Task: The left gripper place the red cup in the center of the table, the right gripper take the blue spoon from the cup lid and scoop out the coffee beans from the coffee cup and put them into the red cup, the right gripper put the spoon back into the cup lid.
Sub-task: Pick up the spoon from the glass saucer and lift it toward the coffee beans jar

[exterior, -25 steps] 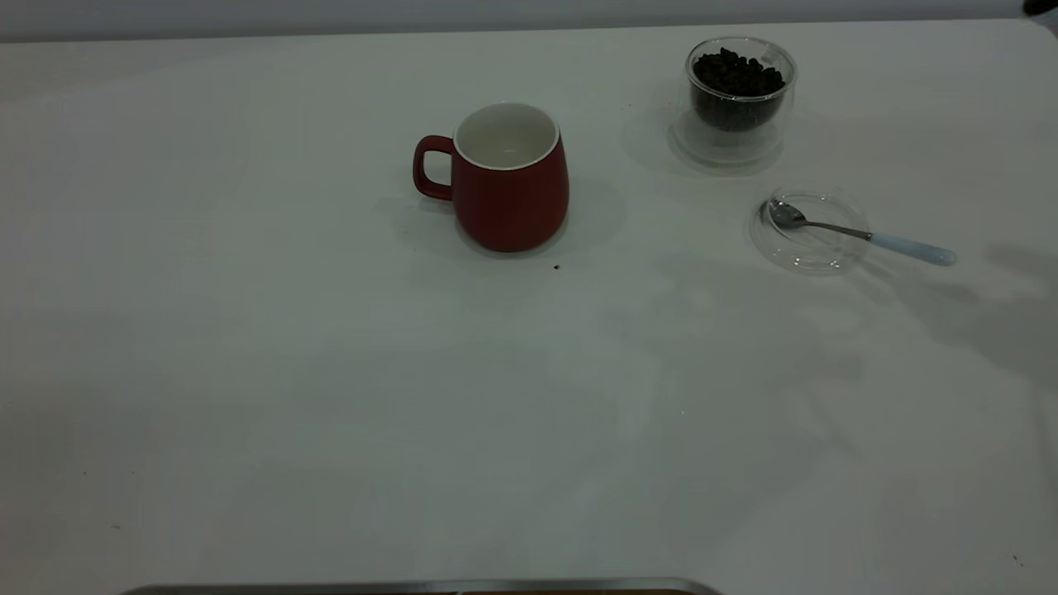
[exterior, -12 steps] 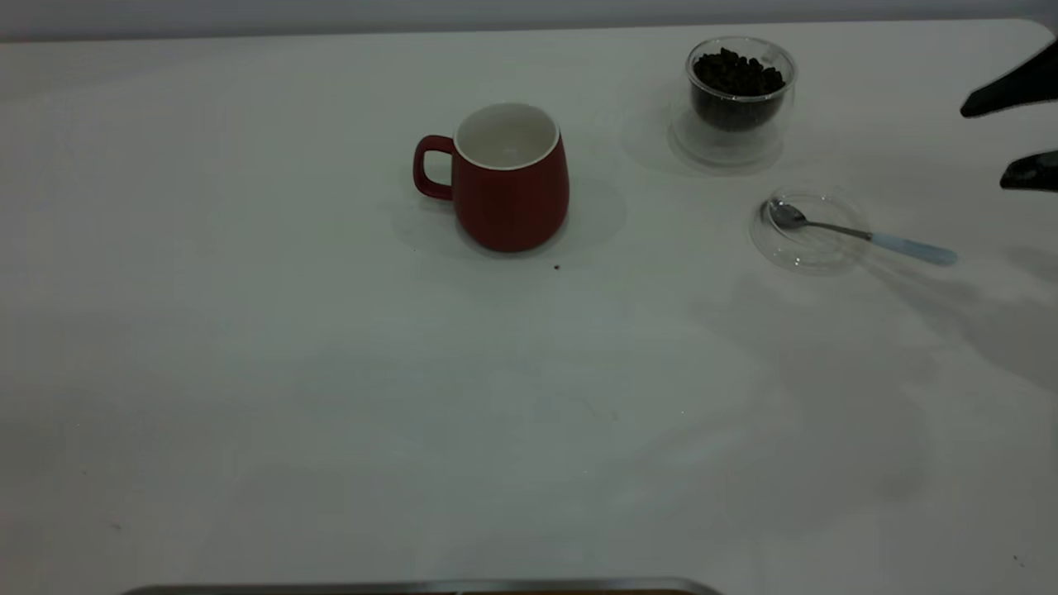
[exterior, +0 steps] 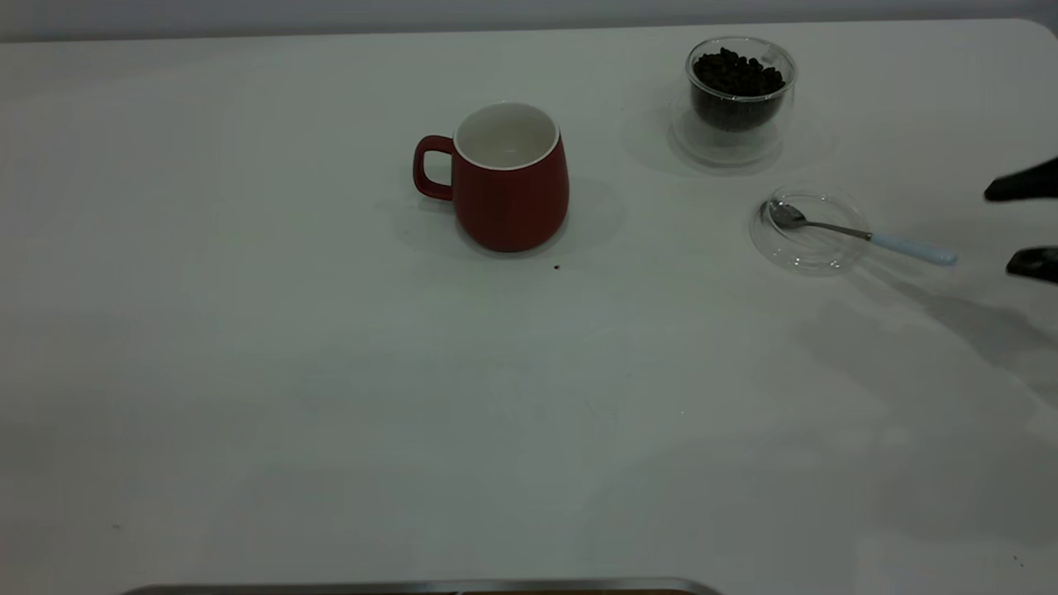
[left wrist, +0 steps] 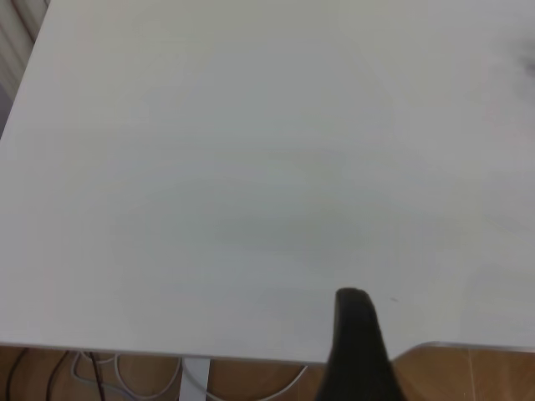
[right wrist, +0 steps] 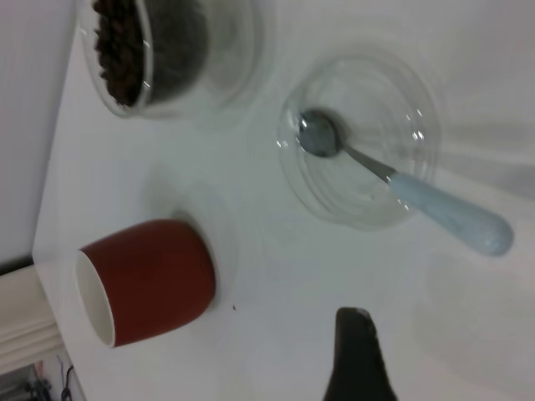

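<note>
The red cup (exterior: 511,178) stands upright mid-table with its handle to the left and its white inside bare. Back right stands the glass coffee cup (exterior: 738,95), holding coffee beans (exterior: 736,74). In front of it lies the clear cup lid (exterior: 806,230). The blue spoon (exterior: 860,234) rests with its bowl in the lid and its pale handle pointing right. My right gripper (exterior: 1015,226) is open at the right edge, just beyond the handle tip and apart from it. In the left wrist view one black finger (left wrist: 355,338) of the left gripper hangs over the table edge.
A single dark speck (exterior: 556,267) lies on the table (exterior: 331,397) just in front of the red cup. A metal strip (exterior: 421,587) runs along the near edge. Cables (left wrist: 109,376) hang below the table edge in the left wrist view.
My right gripper came in from the far right corner and moved toward the table's front. It is now level with the spoon handle. Cups, lid and spoon have not moved.
</note>
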